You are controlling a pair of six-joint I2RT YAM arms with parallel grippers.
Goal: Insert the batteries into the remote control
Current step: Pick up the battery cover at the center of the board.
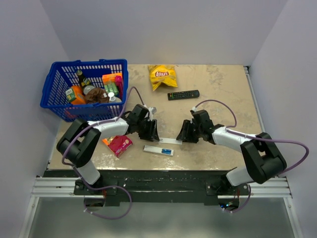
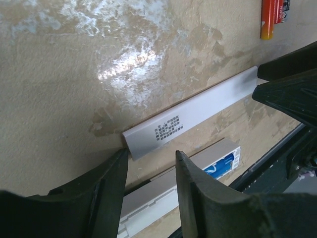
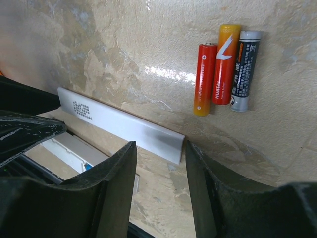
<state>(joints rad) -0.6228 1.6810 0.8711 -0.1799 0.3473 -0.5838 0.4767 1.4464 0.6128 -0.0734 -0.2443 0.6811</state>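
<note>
Left gripper point(image 2: 151, 158) and right gripper point(image 3: 159, 148): both spread apart, holding nothing, one at each end of the white back strip point(image 2: 193, 114). Just nearer, the remote control point(image 1: 158, 149), blue battery point(image 2: 220, 166) inside. Three more batteries point(image 3: 223, 69) side by side near the right gripper.

Mottled beige table point(image 1: 223, 84), goods lying around a white remote control point(image 1: 158, 149).
The remote lies open-backed; its white back strip point(image 1: 171, 141) is just behind it, parallel. Beyond the strip lie three batteries side by side: red point(image 3: 205, 79), orange point(image 3: 225, 64), grey-black point(image 3: 243, 70). A pink packet point(image 1: 118, 145) lies to the remote's left. A black remote point(image 1: 183, 94) and a Lay's bag point(image 1: 162, 76) lie well behind, and a blue basket point(image 1: 84, 89) behind-left.
</note>
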